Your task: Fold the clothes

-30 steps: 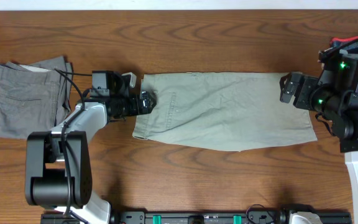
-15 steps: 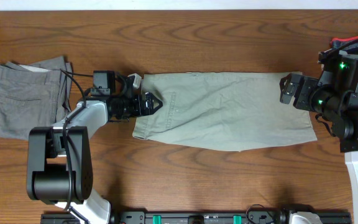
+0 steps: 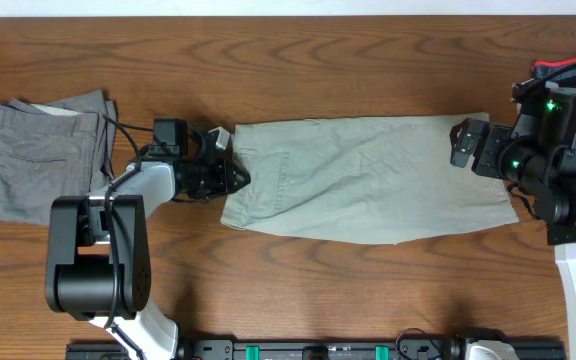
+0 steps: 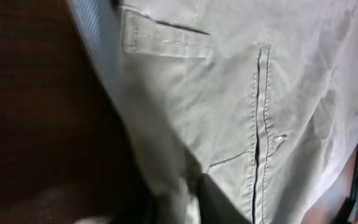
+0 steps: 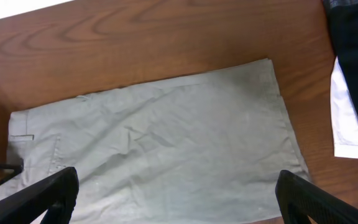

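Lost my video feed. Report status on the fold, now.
Left gripper shut on khaki shorts at the waistband edge. Right gripper open at the hem end, holding nothing. Shorts flat, folded in half lengthwise. Grey pair far left, nothing in the way.

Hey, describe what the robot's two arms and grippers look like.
Left arm: chunky black base joints, a silver-white link, and a thin black cable looping over it. Right arm: black housings dotted with green lights, and a white lower link. Left gripper and right gripper are black, with slim tapered fingers.
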`<state>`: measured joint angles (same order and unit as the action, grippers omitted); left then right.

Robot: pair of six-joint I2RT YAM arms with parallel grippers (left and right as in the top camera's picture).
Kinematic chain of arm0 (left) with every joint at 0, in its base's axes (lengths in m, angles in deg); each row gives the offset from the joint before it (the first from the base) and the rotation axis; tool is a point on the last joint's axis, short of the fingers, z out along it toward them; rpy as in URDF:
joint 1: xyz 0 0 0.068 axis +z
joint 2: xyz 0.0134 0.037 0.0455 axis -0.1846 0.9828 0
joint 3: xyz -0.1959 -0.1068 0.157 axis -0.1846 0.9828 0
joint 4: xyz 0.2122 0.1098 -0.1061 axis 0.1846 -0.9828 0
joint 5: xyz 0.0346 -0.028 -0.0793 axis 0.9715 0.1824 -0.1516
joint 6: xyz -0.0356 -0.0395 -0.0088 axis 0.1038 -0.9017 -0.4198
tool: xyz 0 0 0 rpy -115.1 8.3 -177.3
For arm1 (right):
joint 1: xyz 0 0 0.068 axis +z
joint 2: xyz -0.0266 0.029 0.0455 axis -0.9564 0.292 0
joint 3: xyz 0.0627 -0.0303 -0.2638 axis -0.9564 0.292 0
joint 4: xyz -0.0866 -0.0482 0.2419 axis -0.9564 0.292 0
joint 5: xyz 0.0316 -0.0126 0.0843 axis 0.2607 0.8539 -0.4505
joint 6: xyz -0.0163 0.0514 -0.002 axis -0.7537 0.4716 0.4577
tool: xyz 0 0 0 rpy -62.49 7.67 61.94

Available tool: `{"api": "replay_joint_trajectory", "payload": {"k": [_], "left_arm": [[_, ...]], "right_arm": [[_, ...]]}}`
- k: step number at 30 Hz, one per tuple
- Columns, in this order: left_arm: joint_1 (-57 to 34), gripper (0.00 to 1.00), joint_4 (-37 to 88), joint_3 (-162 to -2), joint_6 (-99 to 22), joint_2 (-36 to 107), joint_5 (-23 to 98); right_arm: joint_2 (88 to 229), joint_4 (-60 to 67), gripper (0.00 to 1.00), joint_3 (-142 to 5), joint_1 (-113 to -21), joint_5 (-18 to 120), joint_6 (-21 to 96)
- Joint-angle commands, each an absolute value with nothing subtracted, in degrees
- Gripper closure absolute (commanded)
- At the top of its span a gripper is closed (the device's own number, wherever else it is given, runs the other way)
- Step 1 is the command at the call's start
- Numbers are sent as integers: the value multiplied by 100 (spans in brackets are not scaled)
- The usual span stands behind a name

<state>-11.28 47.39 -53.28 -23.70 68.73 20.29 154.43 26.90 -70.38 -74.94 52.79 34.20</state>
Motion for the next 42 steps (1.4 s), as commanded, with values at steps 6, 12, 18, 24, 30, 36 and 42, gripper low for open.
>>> {"api": "replay_joint_trajectory", "payload": {"k": [6, 12, 18, 24, 30, 36, 42], "left_arm": [[-931, 94, 4398, -5546, -2346, 6803, 2097], [-398, 94, 3191, -6171, -2044, 6774, 2833], [24, 94, 1996, -6947, -1557, 6774, 2958], [44, 94, 1065, -7826, -1559, 6763, 3771], [28, 94, 256, -8982, -1712, 6755, 4337], [-249, 94, -511, -9944, -1710, 6752, 4330], [-1036, 94, -741, -10217, -1804, 6746, 4335]], "right_arm": [[15397, 2738, 1, -7108, -7544, 5309, 3356], [15397, 2784, 1, -7108, -7544, 5314, 3356], [15400, 2777, 1, -7108, -7542, 5314, 3380], [15452, 2777, 1, -7108, -7542, 5340, 3398], [15854, 2784, 1, -7106, -7542, 5484, 3398], [16455, 2681, 1, -7106, -7544, 5488, 3398], [17148, 2421, 1, -7106, -7544, 5486, 3463]]}}
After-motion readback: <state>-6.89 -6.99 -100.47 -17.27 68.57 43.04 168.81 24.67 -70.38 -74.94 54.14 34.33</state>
